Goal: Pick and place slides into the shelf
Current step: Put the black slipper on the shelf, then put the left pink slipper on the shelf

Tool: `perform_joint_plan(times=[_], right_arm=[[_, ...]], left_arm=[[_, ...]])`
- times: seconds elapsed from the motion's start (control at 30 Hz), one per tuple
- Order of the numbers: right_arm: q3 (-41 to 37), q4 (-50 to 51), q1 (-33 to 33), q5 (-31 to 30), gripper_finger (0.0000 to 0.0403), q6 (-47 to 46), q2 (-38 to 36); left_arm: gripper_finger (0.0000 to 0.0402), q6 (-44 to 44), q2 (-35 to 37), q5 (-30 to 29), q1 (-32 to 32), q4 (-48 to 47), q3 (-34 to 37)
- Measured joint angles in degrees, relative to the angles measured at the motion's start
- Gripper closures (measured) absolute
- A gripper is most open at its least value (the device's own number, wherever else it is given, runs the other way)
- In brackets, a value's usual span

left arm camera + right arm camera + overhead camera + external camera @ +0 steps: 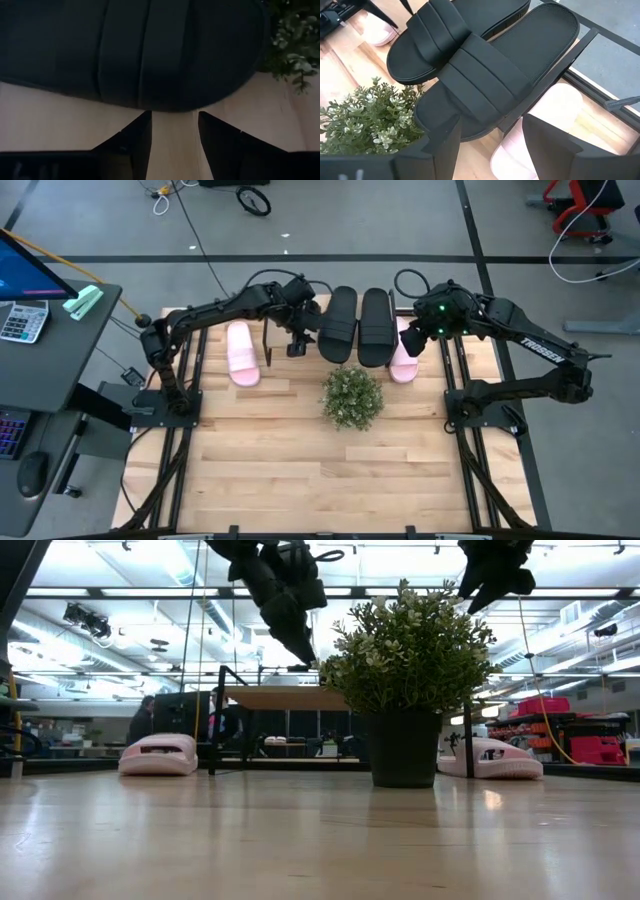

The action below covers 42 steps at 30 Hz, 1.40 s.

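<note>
Two black slides (340,325) (375,328) lie side by side, soles down, on the shelf's light wood top board (275,335). One pink slide (243,352) rests on the table left of the shelf, the other (403,362) at its right end. My left gripper (297,345) hovers open over the top board, just short of the left black slide (130,50), its fingertips (175,135) clear of it. My right gripper (412,345) hangs open above the right pink slide (545,125), next to the right black slide (485,75).
A potted plant (352,397) stands on the table in front of the shelf, close to both grippers. The shelf's black metal legs (212,720) stand on the slatted tabletop. A wide bare stretch of tabletop (300,470) lies toward the near edge.
</note>
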State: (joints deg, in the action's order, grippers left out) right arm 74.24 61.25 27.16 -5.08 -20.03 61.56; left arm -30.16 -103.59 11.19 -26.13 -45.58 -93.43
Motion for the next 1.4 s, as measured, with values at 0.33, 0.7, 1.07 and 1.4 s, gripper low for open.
perform_joint_plan(times=[0.33,0.7,1.07,1.4], right_arm=[[0.0,0.0,0.0,0.0,0.0184,-0.8,0.0],[0.0,0.0,0.0,0.0,0.0184,-0.8,0.0],[0.0,0.0,0.0,0.0,0.0184,-0.8,0.0],[0.0,0.2,0.0,0.0,0.0184,-0.8,0.0]], left_arm=[[0.0237,4.0,-0.7,-1.1,2.0,2.4,0.1],[0.0238,5.4,-0.7,-1.1,2.0,1.5,0.1],[0.024,5.5,0.6,-1.0,2.0,0.9,0.1],[0.0241,6.6,5.5,-1.0,-0.1,-2.7,0.0]])
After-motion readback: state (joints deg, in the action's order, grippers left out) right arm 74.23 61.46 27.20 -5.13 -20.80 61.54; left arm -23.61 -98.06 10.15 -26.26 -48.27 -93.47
